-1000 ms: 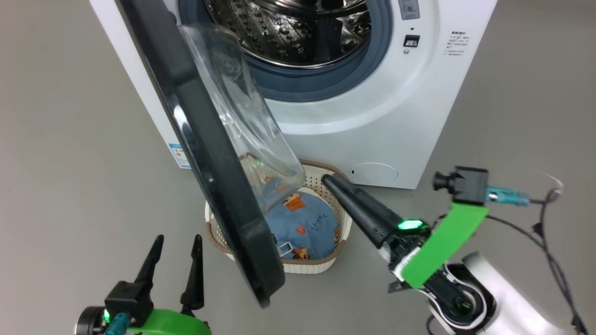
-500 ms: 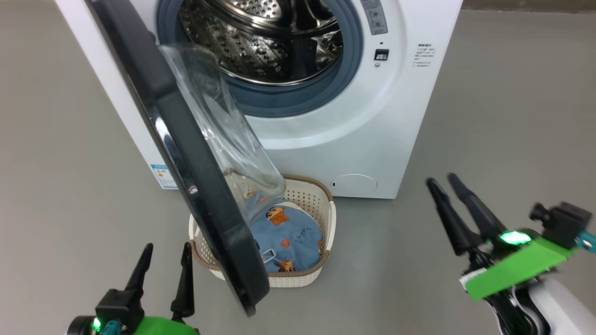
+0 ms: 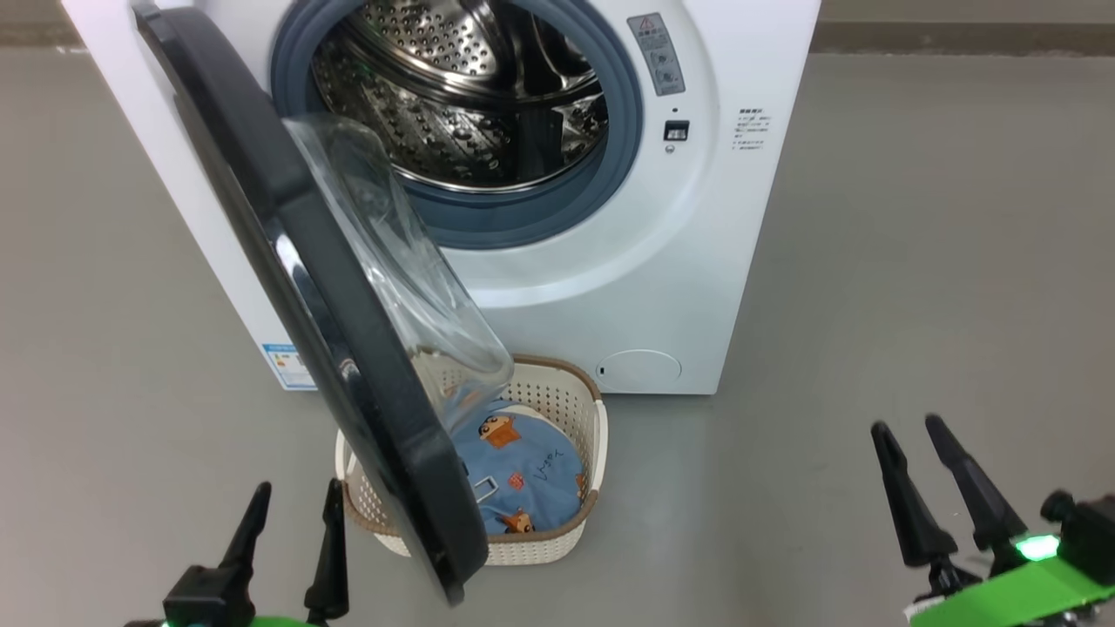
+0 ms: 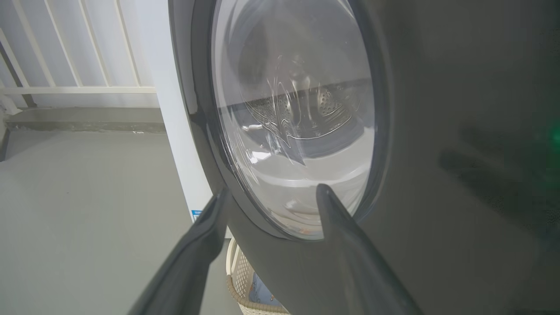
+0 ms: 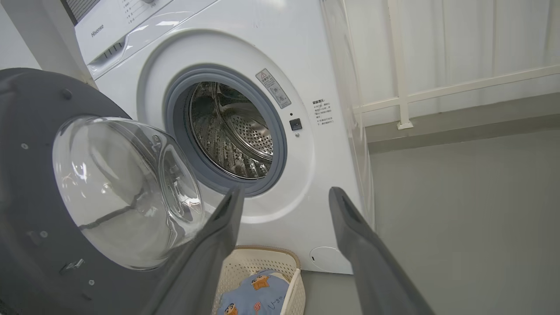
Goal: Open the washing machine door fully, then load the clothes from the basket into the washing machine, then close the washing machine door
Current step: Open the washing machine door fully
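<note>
- Left end effector (image 3: pixel 297 489) at 7 o'clock of the head view: fingers spread wide, pinching nothing, tips aimed toward 12 o'clock, just beside the lower end of the washing machine door (image 3: pixel 287 226) and apart from it.
- Seen from the left wrist: glossy outer face of that door close ahead, steel drum showing dimly through its window.
- Washing machine door, running from 11 o'clock down to 7 o'clock: swung out from the machine front, black rim nearly edge-on to the head camera, clear glass bowl (image 3: pixel 392 261) bulging toward 3 o'clock.
- Washing machine (image 3: pixel 662 279) at 12 o'clock: white, mouth uncovered, perforated drum (image 3: pixel 453 104) in plain sight inside the grey-blue gasket (image 3: pixel 523 226); blue label (image 3: pixel 283 366) low at its 8 o'clock corner, round cover (image 3: pixel 640 370) low at 5 o'clock.
- Basket (image 3: pixel 584 409) at 6 o'clock, standing on the floor (image 3: pixel 915 261) just before the machine's base; its left part partly hidden behind the door's lower end, its 9 o'clock edge showing past it.
- Clothes (image 3: pixel 523 461) lying bunched inside the basket: light blue, with orange-brown cartoon figures facing up.
- Right end effector (image 3: pixel 906 424) at 4 o'clock: fingers spread, pinching nothing, tips toward 11 o'clock, over bare floor and well apart from the basket.
</note>
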Motion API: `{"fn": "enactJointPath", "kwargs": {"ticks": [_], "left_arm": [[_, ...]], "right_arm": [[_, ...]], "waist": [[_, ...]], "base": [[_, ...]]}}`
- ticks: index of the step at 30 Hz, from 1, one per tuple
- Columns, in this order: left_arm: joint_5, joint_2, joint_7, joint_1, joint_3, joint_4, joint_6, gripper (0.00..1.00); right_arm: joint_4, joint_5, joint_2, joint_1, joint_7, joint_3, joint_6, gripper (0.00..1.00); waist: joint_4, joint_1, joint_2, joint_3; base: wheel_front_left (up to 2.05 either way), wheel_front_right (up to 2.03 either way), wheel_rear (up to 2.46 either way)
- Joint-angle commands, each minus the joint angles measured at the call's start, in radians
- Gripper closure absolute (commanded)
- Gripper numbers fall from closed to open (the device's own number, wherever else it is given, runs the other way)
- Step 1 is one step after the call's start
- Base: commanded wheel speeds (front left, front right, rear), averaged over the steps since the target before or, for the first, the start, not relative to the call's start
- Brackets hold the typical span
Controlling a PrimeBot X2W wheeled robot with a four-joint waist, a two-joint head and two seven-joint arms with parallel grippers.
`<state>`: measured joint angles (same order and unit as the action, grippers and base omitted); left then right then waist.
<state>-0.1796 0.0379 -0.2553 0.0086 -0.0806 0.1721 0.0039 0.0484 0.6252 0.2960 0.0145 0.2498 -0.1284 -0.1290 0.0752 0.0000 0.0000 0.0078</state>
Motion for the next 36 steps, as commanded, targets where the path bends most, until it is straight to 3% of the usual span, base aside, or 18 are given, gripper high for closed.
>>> {"fn": "enactJointPath", "kwargs": {"ticks": [1, 17, 25, 36], "left_arm": [[0.011, 0.012, -0.006, -0.016, 0.037, -0.022, -0.001, 0.00], [0.014, 0.012, -0.006, 0.011, 0.045, -0.027, -0.005, 0.00], [0.013, 0.012, -0.006, 0.021, 0.051, -0.025, -0.003, 0.00], [0.023, 0.012, -0.006, 0.023, 0.061, -0.025, -0.001, 0.00]], "right_arm": [[-0.030, -0.020, 0.008, 0.003, 0.012, -0.005, -0.002, 0.00], [-0.040, -0.375, -0.116, 0.113, 0.012, 0.249, -0.002, 0.00], [-0.008, -0.428, -0.173, 0.147, 0.012, 0.334, -0.002, 0.00], [0.008, -0.441, -0.193, 0.152, 0.012, 0.351, -0.002, 0.00]], "waist": [[-0.005, 0.0000, 0.0000, -0.006], [-0.016, 0.0000, 0.0000, -0.018], [-0.015, 0.0000, 0.0000, -0.019], [-0.017, 0.0000, 0.0000, -0.018]], "base": [[0.00, 0.00, 0.00], [0.00, 0.00, 0.00], [0.00, 0.00, 0.00], [0.00, 0.00, 0.00]]}}
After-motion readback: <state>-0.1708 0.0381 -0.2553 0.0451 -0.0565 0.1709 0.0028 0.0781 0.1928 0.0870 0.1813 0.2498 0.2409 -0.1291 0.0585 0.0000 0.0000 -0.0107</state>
